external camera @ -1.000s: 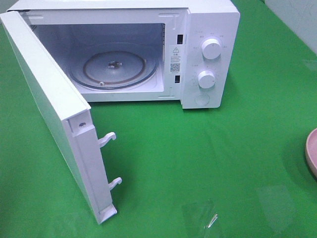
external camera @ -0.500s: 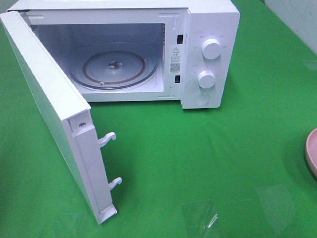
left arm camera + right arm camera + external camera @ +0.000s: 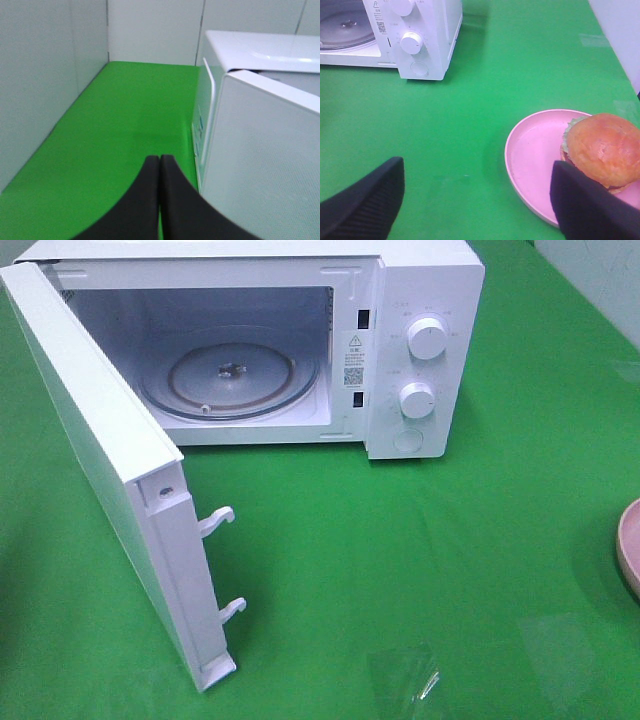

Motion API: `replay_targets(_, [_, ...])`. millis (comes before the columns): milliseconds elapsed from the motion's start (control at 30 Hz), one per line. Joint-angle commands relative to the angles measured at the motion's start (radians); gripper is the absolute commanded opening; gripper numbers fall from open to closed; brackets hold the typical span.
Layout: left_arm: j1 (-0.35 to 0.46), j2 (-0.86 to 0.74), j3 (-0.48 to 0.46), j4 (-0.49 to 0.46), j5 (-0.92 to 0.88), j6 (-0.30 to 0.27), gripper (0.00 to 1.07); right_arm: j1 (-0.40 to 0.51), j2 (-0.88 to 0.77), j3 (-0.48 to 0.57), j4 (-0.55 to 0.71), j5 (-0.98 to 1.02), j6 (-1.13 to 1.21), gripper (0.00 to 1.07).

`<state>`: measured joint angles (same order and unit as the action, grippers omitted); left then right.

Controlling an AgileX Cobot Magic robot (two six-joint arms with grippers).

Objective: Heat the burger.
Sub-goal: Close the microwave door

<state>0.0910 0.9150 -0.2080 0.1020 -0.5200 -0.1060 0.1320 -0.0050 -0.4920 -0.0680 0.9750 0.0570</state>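
Step in hand: the microwave (image 3: pixel 300 340) stands with its door (image 3: pixel 110 490) swung fully open and the glass turntable (image 3: pixel 228 372) bare, so the oven looks ready to load; picking up the burger (image 3: pixel 602 150) appears to be the step now due.

Burger: it sits on the pink plate (image 3: pixel 532 157), toward the plate's side farthest from the microwave. The plate is on the green table (image 3: pixel 400 560), well apart from the microwave, off to its control-panel side; the high view catches only the plate's rim at the picture's edge, and the burger shows only in the right wrist view.

Right gripper (image 3: pixel 477 200): jaws spread wide and holding nothing. Whether a finger touches the plate cannot be told. The gripper is not yet centred on the bun.

Left gripper (image 3: pixel 159 200): jaws pressed together, empty, beside the outer face of the microwave's open door.

Next move calls for: shifting the right gripper sideways away from the microwave until the bun lies between the jaws, lowering, closing gently so the soft bun is not crushed, then carrying it to the turntable.

Knobs (image 3: pixel 427 340): untouched until the door is shut.
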Motion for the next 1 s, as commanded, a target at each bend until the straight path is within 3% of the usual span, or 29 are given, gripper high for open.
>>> replay_targets(33, [-0.002, 0.099, -0.014, 0.167, -0.129, -0.111, 0.0, -0.003, -0.027, 0.002, 0.004, -0.013, -0.013, 0.76])
replay_targets(67, [-0.002, 0.099, -0.014, 0.167, -0.129, -0.111, 0.0, -0.003, -0.027, 0.002, 0.004, -0.013, -0.013, 0.76])
replay_targets(133, [-0.002, 0.178, -0.033, 0.226, -0.192, -0.18, 0.0, -0.003, -0.027, 0.002, 0.004, -0.013, -0.013, 0.76])
replay_targets(200, [-0.002, 0.231, -0.047, 0.269, -0.225, -0.213, 0.0, -0.003, -0.027, 0.002, 0.004, -0.013, -0.013, 0.76])
replay_targets(333, [-0.002, 0.327, -0.09, 0.366, -0.259, -0.256, 0.0, -0.003, -0.027, 0.002, 0.004, -0.013, -0.013, 0.76])
replay_targets(433, [-0.002, 0.353, -0.101, 0.384, -0.278, -0.269, 0.0, -0.003, -0.027, 0.002, 0.004, -0.013, -0.013, 0.76])
replay_targets(567, [-0.008, 0.47, -0.152, 0.428, -0.363, -0.328, 0.0, -0.003, -0.027, 0.002, 0.004, -0.013, -0.013, 0.76])
replay_targets(733, [-0.058, 0.53, -0.192, 0.41, -0.361, -0.302, 0.0, -0.003, -0.027, 0.002, 0.004, -0.013, -0.013, 0.76])
replay_targets(967, [-0.175, 0.606, -0.243, 0.28, -0.363, -0.236, 0.0, -0.003, -0.027, 0.002, 0.004, -0.013, -0.013, 0.76])
replay_targets(1000, [-0.206, 0.625, -0.252, 0.242, -0.363, -0.207, 0.0, -0.003, -0.026, 0.002, 0.004, -0.013, -0.013, 0.76])
